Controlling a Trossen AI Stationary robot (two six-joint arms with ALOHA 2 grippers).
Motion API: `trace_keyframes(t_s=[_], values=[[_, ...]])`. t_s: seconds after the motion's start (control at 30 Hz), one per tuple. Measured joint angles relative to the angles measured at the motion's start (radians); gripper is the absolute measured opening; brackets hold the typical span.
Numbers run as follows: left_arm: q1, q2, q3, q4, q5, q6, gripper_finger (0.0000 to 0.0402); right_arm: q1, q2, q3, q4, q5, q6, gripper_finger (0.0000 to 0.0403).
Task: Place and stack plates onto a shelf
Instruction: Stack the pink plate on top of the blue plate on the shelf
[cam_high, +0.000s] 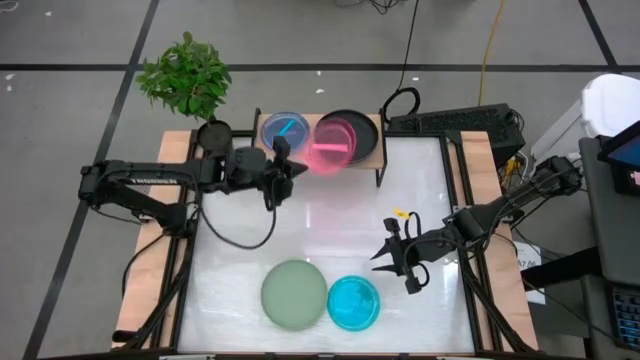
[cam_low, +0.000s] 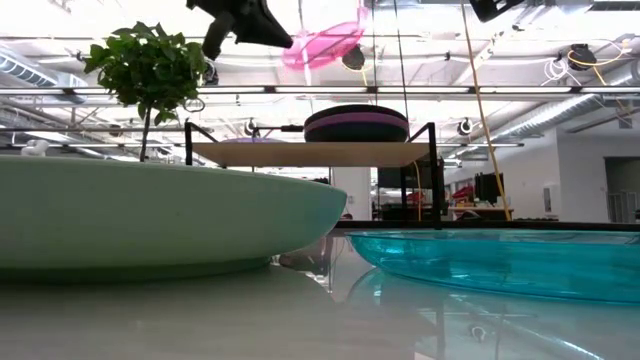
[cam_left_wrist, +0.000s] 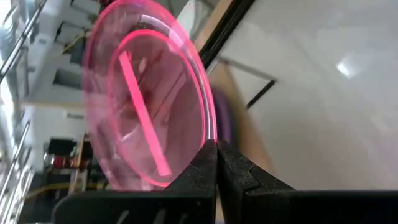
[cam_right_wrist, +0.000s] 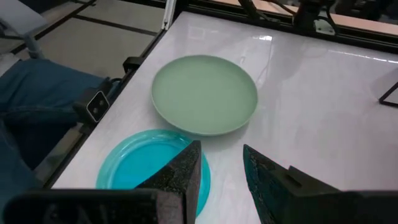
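While the left gripper (cam_high: 297, 169) pinches only the rim of the pink plate (cam_high: 335, 148), held tilted above the shelf (cam_high: 372, 152), it could slip or land askew on the dark stack (cam_low: 356, 123). Right gripper (cam_high: 395, 262) hangs unclenched and empty near the cyan plate (cam_high: 353, 303) and green plate (cam_high: 294, 294) on the table.

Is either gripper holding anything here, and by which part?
The left gripper pinches the pink plate by its rim, above the shelf. The right gripper is open and empty.
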Motion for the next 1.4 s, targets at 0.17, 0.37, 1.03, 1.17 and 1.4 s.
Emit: trace_keyframes(t_s=[0.17, 0.37, 1.03, 1.17, 1.4], values=[[0.098, 0.0, 0.0, -0.027, 0.003, -0.048, 0.0001, 0.023, 0.0, 0.0, -0.001, 0.0, 0.001, 0.0105], [0.198, 0.0, 0.0, -0.114, 0.004, -0.135, 0.0001, 0.048, 0.0, 0.0, 0.0, 0.0, 0.001, 0.0105], [0.344, 0.0, 0.0, -0.347, 0.006, -0.319, 0.0001, 0.047, 0.0, 0.0, 0.009, 0.002, 0.001, 0.0105], [0.356, 0.0, 0.0, -0.365, 0.006, -0.347, 0.0006, 0.047, 0.0, 0.0, 0.009, 0.002, 0.001, 0.0105], [0.366, 0.0, 0.0, -0.371, 0.007, -0.372, 0.0012, 0.047, 0.0, 0.0, 0.009, 0.002, 0.001, 0.0105]])
